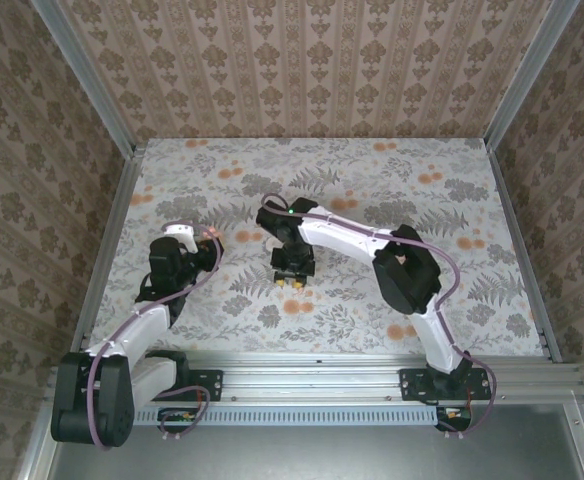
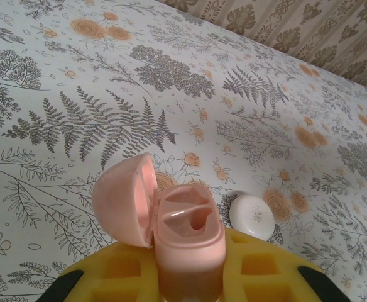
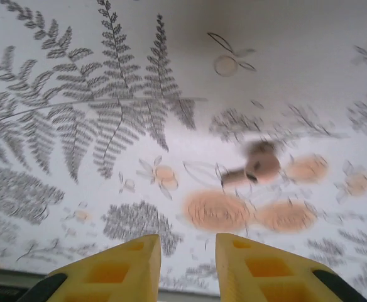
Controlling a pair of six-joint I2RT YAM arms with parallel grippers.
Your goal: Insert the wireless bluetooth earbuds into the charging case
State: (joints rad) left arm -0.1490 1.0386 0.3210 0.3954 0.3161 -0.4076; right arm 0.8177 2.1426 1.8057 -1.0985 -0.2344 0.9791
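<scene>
The patterned surface (image 1: 372,180) carries everything, and I have both arms out over it. My left hand (image 2: 190,277) is clamped on the pink charging case (image 2: 186,229), which stands upright between its fingers. The lid (image 2: 124,198) is swung back to that hand's left, and both wells look empty to me. My right hand (image 3: 188,251) points down at the surface with only a narrow gap between its fingers and nothing in it.

One earbud (image 3: 259,167), blurred and pinkish-brown here, lies on the surface ahead of the right hand and off to its right, well clear of the fingertips. A whitish rounded piece (image 2: 251,217) lies just ahead and to the right of the left hand, near the case. It is too big to be the other earbud.

I judge this to be the first pickup, with nothing seated yet. Next I need to slide the right hand forward and rightward until the earbud sits between its fingers, then lower it and close gently, because so small a piece could easily skid away.
</scene>
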